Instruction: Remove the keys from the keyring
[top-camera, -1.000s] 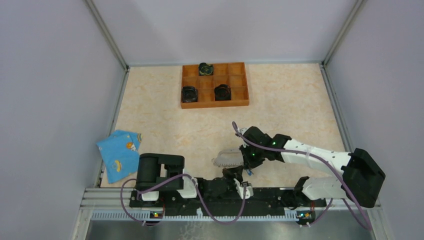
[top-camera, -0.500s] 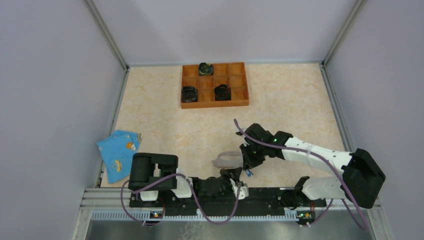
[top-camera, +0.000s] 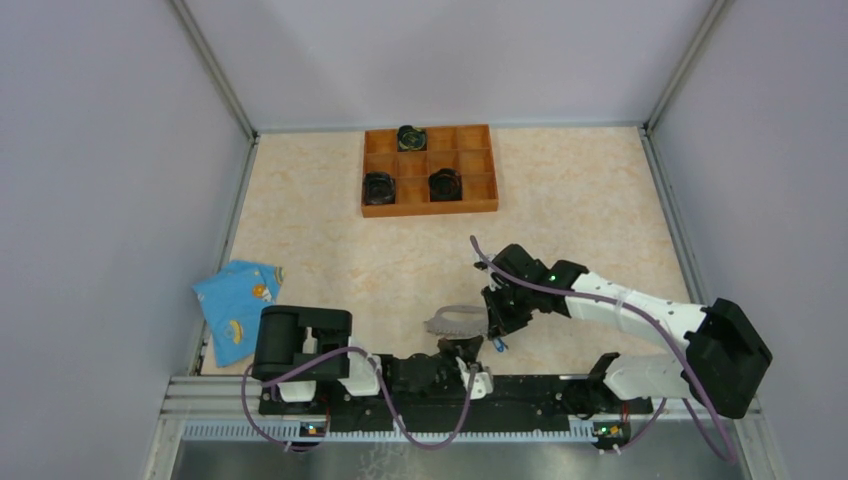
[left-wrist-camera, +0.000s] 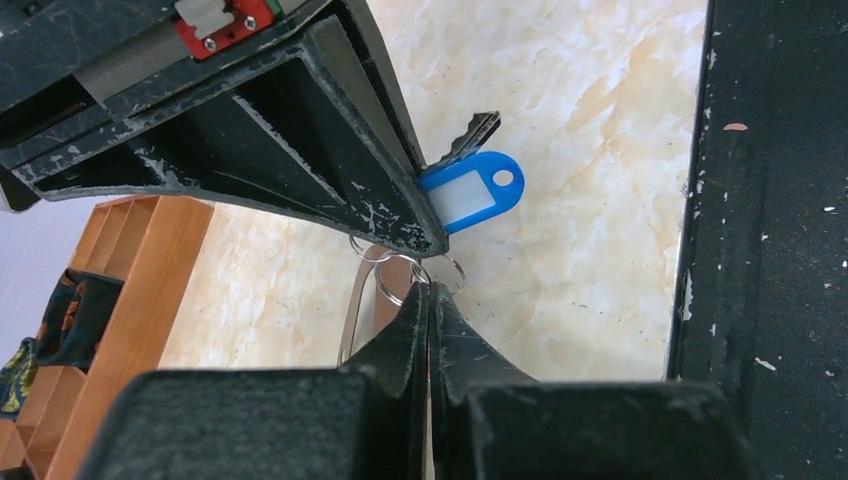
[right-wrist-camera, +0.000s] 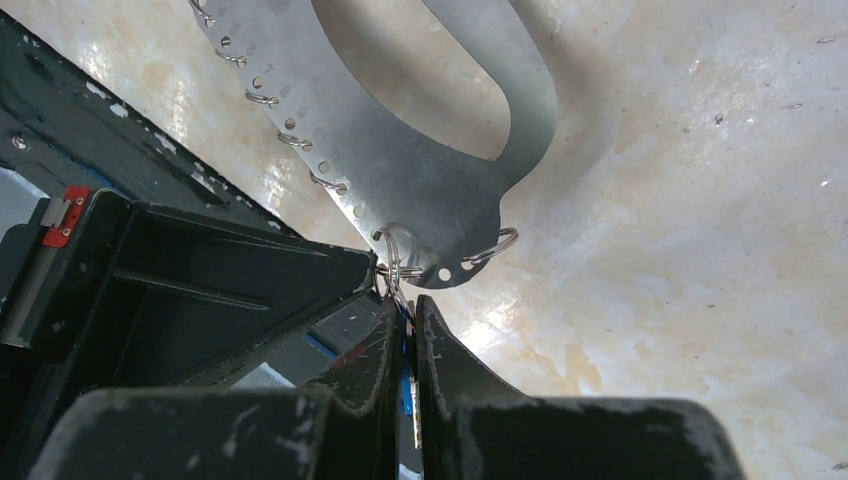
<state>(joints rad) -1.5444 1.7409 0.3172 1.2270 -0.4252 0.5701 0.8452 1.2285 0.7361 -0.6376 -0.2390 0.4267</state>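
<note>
The right arm stretches low from its base towards 9 o'clock, forearm nearly level. The right gripper (right-wrist-camera: 404, 305) has its fingers pressed together on the keys (left-wrist-camera: 470, 195), whose blue tag juts out past the tips. The left arm lies folded along the near rail, wrist aimed at 3 o'clock. The left gripper (left-wrist-camera: 428, 300) is pinched tight on a thin wire ring (left-wrist-camera: 440, 262). That ring hangs from the keyring (right-wrist-camera: 430, 180), which sits at the table's 6 o'clock.
</note>
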